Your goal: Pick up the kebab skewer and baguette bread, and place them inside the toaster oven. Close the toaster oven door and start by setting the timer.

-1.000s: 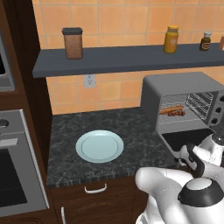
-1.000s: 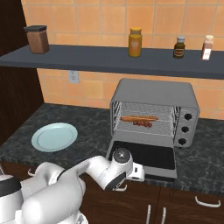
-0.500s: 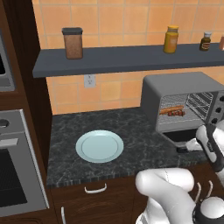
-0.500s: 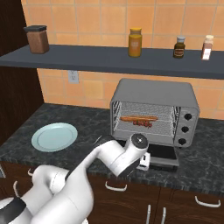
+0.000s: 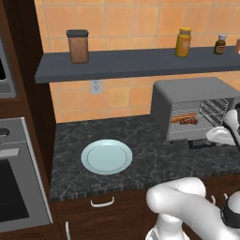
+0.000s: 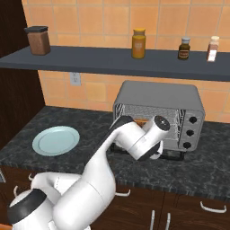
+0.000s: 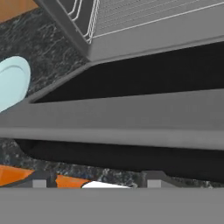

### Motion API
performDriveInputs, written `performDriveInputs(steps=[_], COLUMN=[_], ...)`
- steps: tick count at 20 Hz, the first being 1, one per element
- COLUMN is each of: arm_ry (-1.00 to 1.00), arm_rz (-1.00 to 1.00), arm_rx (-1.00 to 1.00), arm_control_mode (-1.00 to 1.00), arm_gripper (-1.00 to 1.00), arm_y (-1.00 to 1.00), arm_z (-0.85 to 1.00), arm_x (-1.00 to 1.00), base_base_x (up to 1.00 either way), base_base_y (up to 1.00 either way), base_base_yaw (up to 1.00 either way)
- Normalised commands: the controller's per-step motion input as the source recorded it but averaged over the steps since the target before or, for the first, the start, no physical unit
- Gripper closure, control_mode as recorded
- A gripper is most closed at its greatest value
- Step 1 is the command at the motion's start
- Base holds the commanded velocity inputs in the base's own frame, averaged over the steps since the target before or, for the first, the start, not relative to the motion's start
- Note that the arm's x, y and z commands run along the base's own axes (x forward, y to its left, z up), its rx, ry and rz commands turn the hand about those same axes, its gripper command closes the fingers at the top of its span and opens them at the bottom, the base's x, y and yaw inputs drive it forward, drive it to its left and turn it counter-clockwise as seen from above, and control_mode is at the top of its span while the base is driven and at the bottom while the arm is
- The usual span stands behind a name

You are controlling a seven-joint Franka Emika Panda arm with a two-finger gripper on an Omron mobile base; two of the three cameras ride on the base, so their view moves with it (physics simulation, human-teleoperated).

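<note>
With the kebab skewer [image 5: 190,121] and baguette bread [image 5: 183,116] lying on the toaster oven [image 6: 157,108] rack, the arm had swung from the tabletop edge to the dropped toaster oven door [image 7: 131,118], its pincer [image 7: 94,181] still spread wide behind the handle bar, suggesting closing came next.

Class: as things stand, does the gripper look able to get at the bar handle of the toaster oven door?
Probably yes. In the hand view the bar handle of the lowered toaster oven door lies right before the gripper, with nothing between them.
</note>
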Motion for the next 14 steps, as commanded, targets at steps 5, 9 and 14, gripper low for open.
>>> performDriveInputs(steps=[5,9,14], arm_ry=[-0.07,-0.09,-0.11], arm_rz=[-0.07,-0.11,-0.14], arm_rx=[0.0,0.0,0.0], arm_control_mode=[-1.0,-1.0,-1.0], arm_gripper=[-1.0,-1.0,-1.0], arm_y=[0.45,0.62,0.69], arm_z=[0.0,-0.02,-0.18], arm_x=[0.75,0.7,0.7], base_base_x=[0.0,0.0,0.0], base_base_y=[0.0,0.0,0.0], base_base_yaw=[0.0,0.0,0.0])
